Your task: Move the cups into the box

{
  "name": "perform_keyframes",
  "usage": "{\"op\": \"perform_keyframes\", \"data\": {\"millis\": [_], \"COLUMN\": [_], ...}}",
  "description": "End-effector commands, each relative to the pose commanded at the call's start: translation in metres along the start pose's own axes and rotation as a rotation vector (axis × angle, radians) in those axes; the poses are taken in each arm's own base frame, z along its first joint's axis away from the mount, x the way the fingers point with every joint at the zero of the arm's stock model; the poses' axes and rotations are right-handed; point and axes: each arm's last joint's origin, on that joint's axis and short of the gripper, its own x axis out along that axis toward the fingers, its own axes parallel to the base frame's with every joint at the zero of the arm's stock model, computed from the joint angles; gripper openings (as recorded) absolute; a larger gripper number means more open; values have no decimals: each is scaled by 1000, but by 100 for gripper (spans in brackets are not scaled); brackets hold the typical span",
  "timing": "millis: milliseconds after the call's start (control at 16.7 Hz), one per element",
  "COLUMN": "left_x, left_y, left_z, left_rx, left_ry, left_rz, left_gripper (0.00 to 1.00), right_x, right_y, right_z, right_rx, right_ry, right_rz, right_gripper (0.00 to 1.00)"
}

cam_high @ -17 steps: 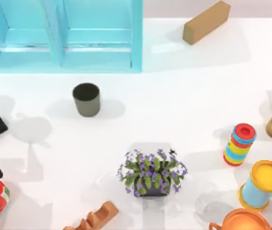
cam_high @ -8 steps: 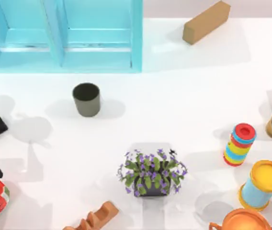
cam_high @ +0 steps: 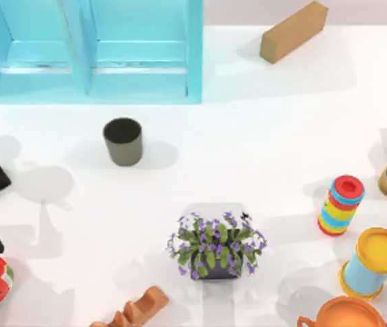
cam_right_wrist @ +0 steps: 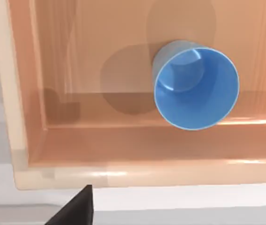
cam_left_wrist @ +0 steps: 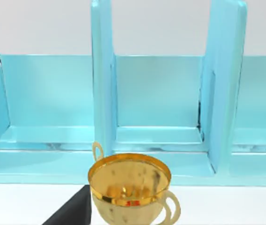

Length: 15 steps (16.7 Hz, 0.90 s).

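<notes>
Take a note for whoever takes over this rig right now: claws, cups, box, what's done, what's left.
Left claw: low by the gold trophy, facing the box.
Right claw: over a walled compartment where the blue cup stands.
Olive cup: upright on the table, in front of the box, untouched.
Done: blue cup appears to be boxed.
Left: move the olive cup into the box.

We see bright, even light, soft grey shadows on the white table [cam_high: 261, 157], and a glint on the gold cup [cam_left_wrist: 129, 190].
</notes>
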Motion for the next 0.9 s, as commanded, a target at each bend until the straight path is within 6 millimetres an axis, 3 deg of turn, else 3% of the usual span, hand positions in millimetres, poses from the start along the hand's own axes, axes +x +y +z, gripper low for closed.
{"op": "perform_keyframes", "data": {"millis": [120,420,540,720,900], "left_x": [0,0,0,0,0], "left_y": [0,0,0,0,0], "left_z": [0,0,0,0,0], "left_rx": [0,0,0,0,0], "left_ry": [0,0,0,0,0], "left_rz": [0,0,0,0,0], "left_gripper": [100,100,100,100,100], "right_x": [-11,-11,-13,-16,-19], "right_y": [1,1,4,24,76], "right_z": [-2,-1,9,51,111], "right_rx": [-1,-2,-3,-7,-24], "right_ry": [-3,-1,3,2,-37], "right_rz": [-1,-1,-8,-40,-88], "right_gripper": [100,100,100,100,100]}}
